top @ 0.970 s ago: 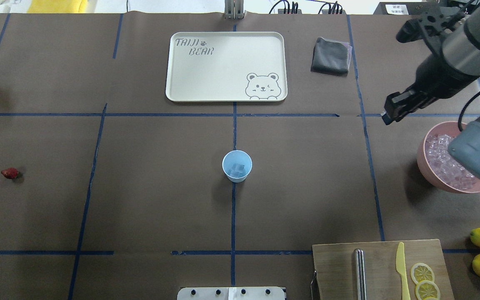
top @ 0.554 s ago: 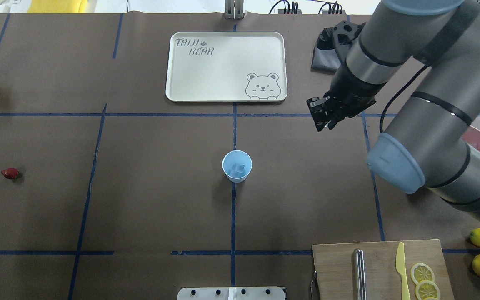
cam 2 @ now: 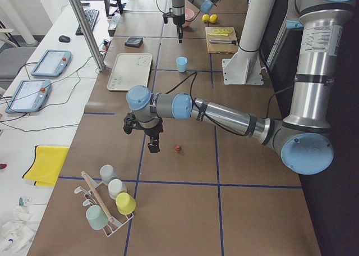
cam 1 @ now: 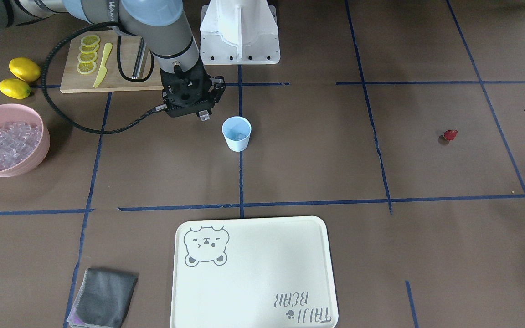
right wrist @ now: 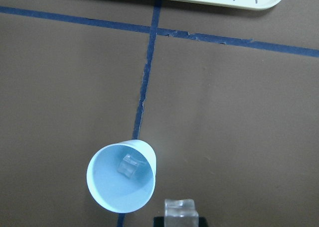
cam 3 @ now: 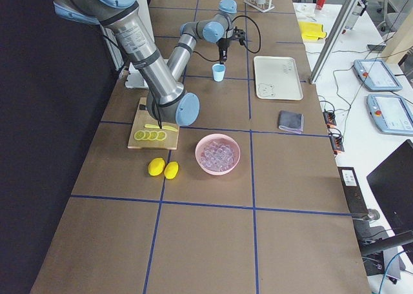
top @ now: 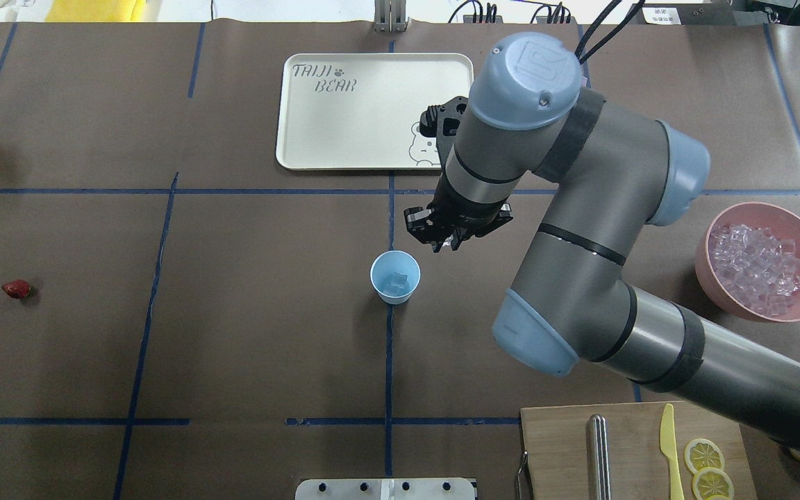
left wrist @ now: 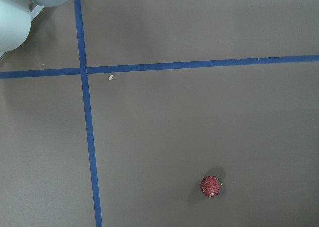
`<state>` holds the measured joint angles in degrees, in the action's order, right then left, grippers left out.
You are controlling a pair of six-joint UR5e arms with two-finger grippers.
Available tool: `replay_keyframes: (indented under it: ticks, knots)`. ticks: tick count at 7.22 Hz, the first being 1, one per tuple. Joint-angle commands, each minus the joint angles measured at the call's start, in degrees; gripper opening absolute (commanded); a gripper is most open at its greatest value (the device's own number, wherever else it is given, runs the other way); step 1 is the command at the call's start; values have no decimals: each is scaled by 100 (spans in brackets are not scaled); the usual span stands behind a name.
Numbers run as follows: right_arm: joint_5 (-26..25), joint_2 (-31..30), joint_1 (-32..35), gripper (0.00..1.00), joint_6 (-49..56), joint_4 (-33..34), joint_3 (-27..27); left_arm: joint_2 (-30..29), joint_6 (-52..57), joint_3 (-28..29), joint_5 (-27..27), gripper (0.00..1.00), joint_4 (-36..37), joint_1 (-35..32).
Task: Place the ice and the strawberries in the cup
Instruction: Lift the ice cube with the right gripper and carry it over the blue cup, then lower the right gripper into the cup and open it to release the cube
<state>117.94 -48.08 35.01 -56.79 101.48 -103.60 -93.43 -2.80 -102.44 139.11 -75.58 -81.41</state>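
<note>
The pale blue cup [top: 395, 276] stands at the table's middle with one ice cube [right wrist: 129, 166] inside. My right gripper [top: 450, 243] hovers just beyond and right of the cup's rim, shut on another clear ice cube [right wrist: 179, 207]. More ice [top: 754, 267] fills the pink bowl [top: 702, 257] at the far right. The small red strawberry [top: 17, 289] lies alone on the far left, also seen as the strawberry [left wrist: 211, 185] in the left wrist view. My left gripper [cam 2: 152, 146] hangs close beside the strawberry [cam 2: 177, 148]; I cannot tell whether it is open or shut.
A cream bear tray [top: 289, 104] lies behind the cup, partly under my right arm. A wooden board [top: 560, 437] with a yellow knife, metal rod and lemon slices sits front right. Lemons [cam 1: 18, 77] and a grey cloth [cam 1: 103, 298] lie toward the table's right side.
My right arm has swung left from over the pink bowl across the table to the cup's rim. The cup and strawberry have not moved.
</note>
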Motion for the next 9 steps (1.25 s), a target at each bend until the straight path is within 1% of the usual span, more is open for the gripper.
replay_keyframes:
  ticks: [1, 2, 3, 4, 8, 9]
  knots:
    - [-305, 367, -292, 0, -262, -102, 497, 0, -10, -4, -16, 100, 0, 28]
    - [-333, 413, -345, 0, -262, -180, 638, 0, -10, -4, -16, 100, 0, 28]
    - [-342, 448, -363, 0, -332, -485, 892, 0, -10, 5, -16, 100, 0, 28]
    - [-420, 466, -424, 0, -446, -654, 1034, 0, -10, 5, -16, 100, 0, 28]
    - [-535, 448, -609, 0, -447, -656, 1044, 0, -10, 5, -16, 100, 0, 28]
    - [-535, 449, -610, 3, -447, -647, 1044, 0, -10, 5, -16, 100, 0, 28]
